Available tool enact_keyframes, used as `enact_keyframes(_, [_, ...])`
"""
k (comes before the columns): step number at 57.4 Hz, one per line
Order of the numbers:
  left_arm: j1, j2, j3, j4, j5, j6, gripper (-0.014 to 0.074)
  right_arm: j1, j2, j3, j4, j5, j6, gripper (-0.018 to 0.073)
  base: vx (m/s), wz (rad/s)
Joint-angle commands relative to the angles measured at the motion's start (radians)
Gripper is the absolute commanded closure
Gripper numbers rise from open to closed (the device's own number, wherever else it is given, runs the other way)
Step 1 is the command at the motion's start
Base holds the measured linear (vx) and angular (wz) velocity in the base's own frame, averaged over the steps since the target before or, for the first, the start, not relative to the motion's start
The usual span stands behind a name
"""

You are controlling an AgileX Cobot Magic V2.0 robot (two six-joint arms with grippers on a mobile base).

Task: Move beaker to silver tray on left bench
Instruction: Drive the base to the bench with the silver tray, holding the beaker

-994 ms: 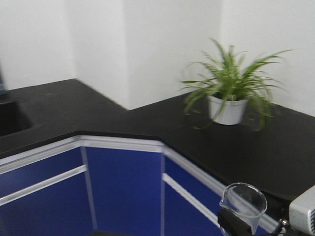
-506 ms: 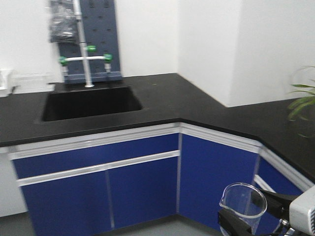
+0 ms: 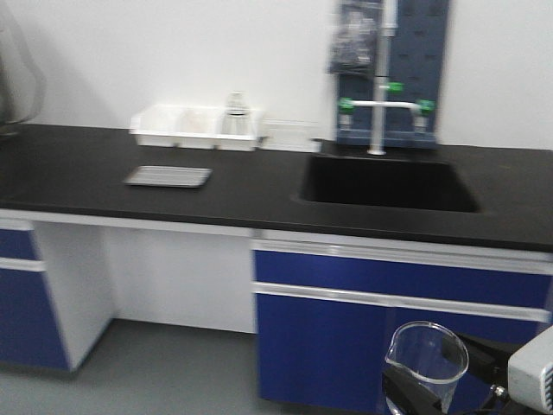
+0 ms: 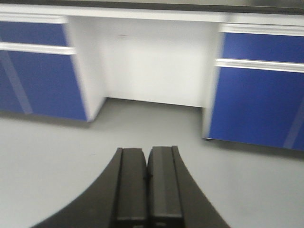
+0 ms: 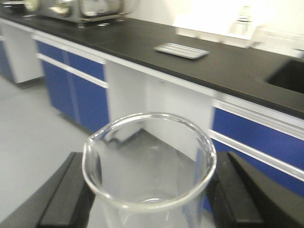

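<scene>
Pan brings silver tray (image 3: 168, 176) into my view, upper left on counter (image 3: 78, 164). R tool (image 5: 149, 202) clamps beaker (image 3: 428, 356); L tool (image 4: 147, 190) closed, empty. Approach next.

I have the beaker (image 5: 151, 183) upright and empty: clear glass, its pour spout at the left of the rim in both views. It hangs in the air, clamped between the black fingers (image 5: 59, 199) of the right gripper (image 5: 149, 209), well apart from the desk (image 3: 78, 164). The silver tray (image 3: 168, 176) lies flat and bare on the black top, left of the built-in sink (image 3: 384, 181), between the desk's front edge and the wall.
</scene>
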Motion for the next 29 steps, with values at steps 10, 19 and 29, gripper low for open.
enact_keyframes(10, [-0.005, -0.016, 0.028, -0.007, -0.077, -0.006, 0.0595, -0.002, -0.013, -0.028, -0.002, -0.085, -0.008, 0.0567, 0.18, 0.81])
enact_keyframes(19, [-0.005, -0.016, 0.028, -0.007, -0.077, -0.006, 0.0595, -0.002, -0.013, -0.028, -0.002, -0.085, -0.008, 0.0567, 0.24, 0.63])
enact_keyframes(29, [-0.005, -0.016, 0.028, -0.007, -0.077, -0.006, 0.0595, -0.002, -0.013, -0.028, -0.002, -0.085, -0.008, 0.0567, 0.30, 0.46])
